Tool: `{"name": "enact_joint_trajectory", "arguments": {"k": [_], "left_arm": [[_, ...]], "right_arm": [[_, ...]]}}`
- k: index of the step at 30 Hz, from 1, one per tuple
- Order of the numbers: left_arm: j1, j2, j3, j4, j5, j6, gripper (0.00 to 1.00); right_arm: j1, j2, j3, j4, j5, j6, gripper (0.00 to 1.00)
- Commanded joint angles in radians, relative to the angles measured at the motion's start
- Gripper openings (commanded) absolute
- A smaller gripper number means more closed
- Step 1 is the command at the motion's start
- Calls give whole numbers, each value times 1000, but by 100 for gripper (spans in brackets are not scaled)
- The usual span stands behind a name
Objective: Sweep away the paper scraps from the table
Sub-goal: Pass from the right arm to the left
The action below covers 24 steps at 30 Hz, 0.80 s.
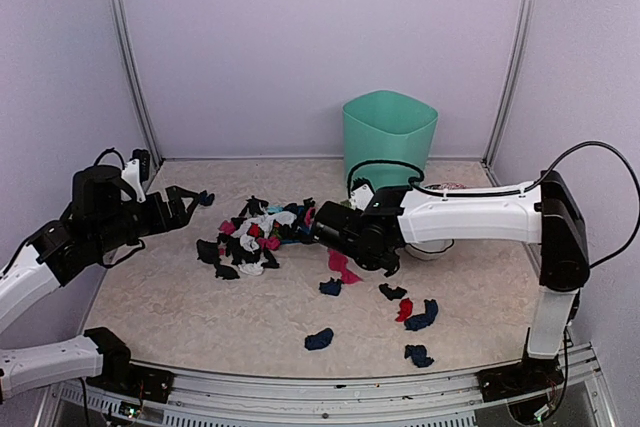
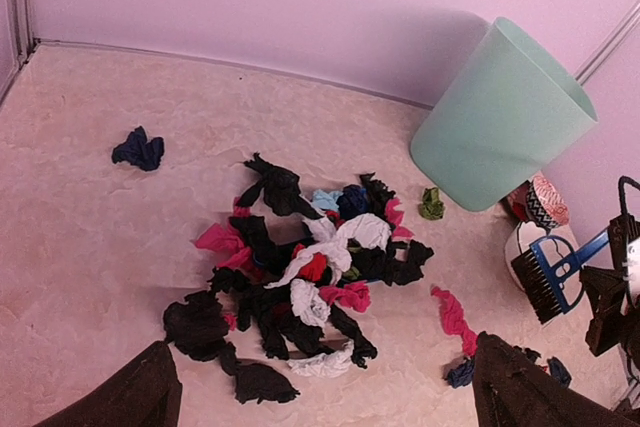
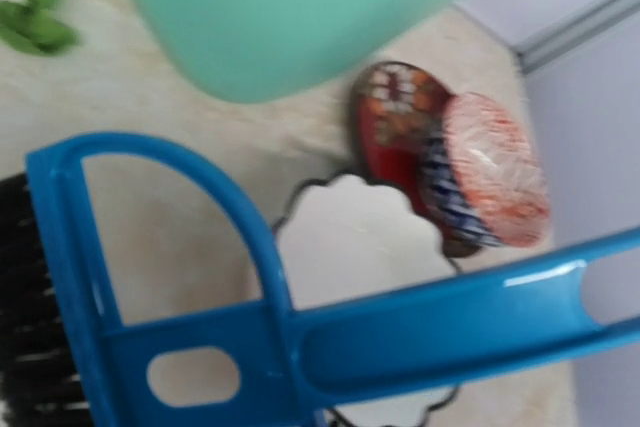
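The paper scraps [image 1: 255,237] lie mostly in one heap of black, pink, red and white bits [image 2: 300,277] on the table [image 1: 160,317]. Loose dark blue, red and black bits [image 1: 404,309] are scattered toward the front, and a pink strip [image 2: 455,312] lies apart. My left gripper [image 1: 185,205] hovers left of the heap, open and empty, its fingers [image 2: 130,397] framing the heap's near side. My right gripper [image 1: 385,255], tucked under its own arm right of the heap, is shut on the handle of a blue brush [image 3: 400,332] with black bristles [image 2: 545,277].
A mint-green bin [image 1: 390,137] stands at the back centre. A white scalloped bowl [image 3: 350,237] and patterned bowls sit beside it, behind the brush. One green scrap [image 2: 431,203] lies at the bin's foot, one dark blue scrap [image 2: 138,149] far left. Walls enclose three sides.
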Motion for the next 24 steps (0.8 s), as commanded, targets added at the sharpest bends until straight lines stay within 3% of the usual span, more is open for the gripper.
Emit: {"name": "enact_joint_trajectory", "arguments": {"k": [1, 12, 24], "left_arm": [[-3, -10, -27, 67, 70, -61, 99], [-6, -31, -138, 307, 302, -225, 99], [-69, 42, -257, 703, 432, -428, 99]], "right_arm": [[-6, -118, -68, 267, -132, -135, 0], [-66, -248, -190, 517, -444, -108, 0], [-77, -264, -235, 708, -598, 33, 0]]}}
